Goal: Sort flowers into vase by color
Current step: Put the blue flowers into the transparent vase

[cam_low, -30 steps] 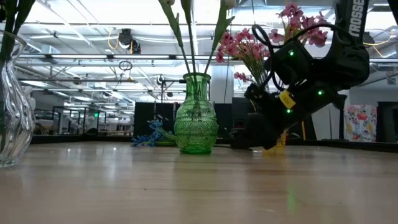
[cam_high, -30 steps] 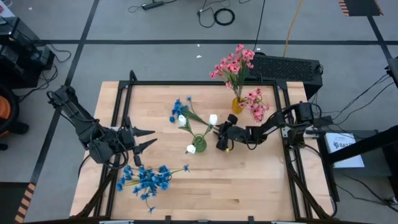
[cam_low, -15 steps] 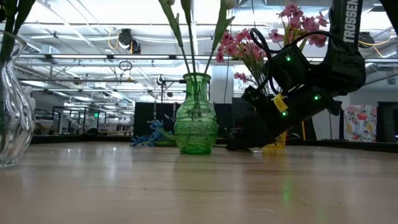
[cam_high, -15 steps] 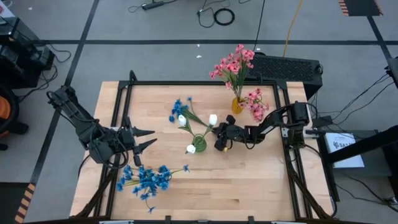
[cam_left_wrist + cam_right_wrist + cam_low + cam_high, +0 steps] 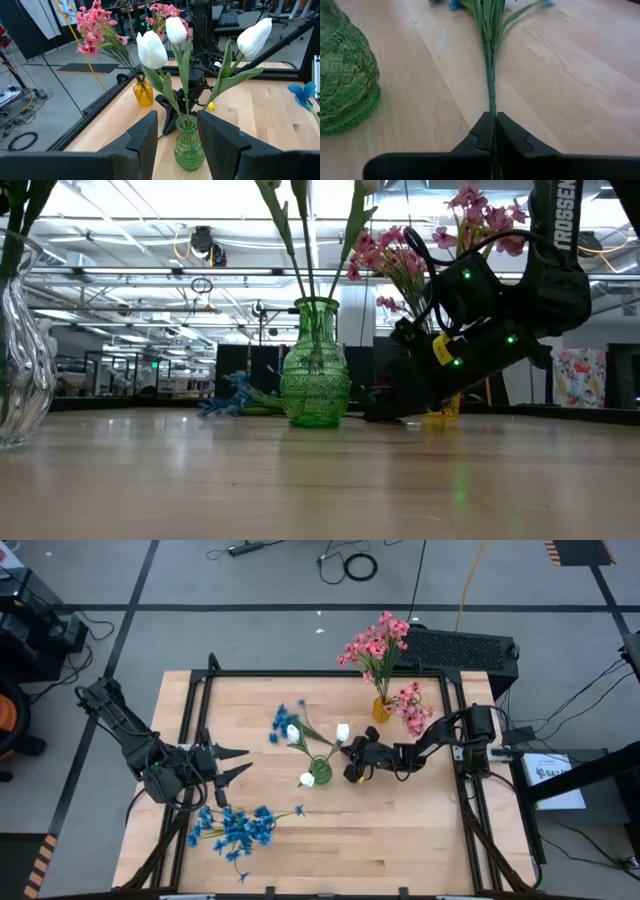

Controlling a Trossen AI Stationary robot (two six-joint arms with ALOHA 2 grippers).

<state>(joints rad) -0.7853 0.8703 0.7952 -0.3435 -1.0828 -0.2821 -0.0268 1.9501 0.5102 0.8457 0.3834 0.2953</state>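
Note:
A blue flower spray [image 5: 283, 718] lies on the table behind the green vase [image 5: 320, 768], which holds three white flowers [image 5: 151, 49]. My right gripper [image 5: 493, 119] is low over the table just right of the green vase and is shut on the spray's green stem. Pink flowers [image 5: 375, 645] stand in a yellow vase [image 5: 381, 710] at the far right. A bunch of blue flowers [image 5: 238, 828] stands in a clear vase [image 5: 20, 350] at the near left. My left gripper [image 5: 235, 762] waits open at the left, pointing toward the green vase. My right gripper pinches the blue spray's thin green stem [image 5: 492, 102] between its two fingers, near the stem's bare lower end. The fingers come slanting down from the table's right and point along the stem. The stem and blossoms [image 5: 455, 4] still lie on the table.
The green vase [image 5: 345, 75] stands close beside the held stem. A black frame [image 5: 300, 675] borders the table. A second pink cluster [image 5: 412, 710] hangs by the yellow vase. Bare wood lies at the near right.
My right gripper has moved slightly down and has shut on the blue spray's stem. The spray's blossoms have slid a little toward the table's left.

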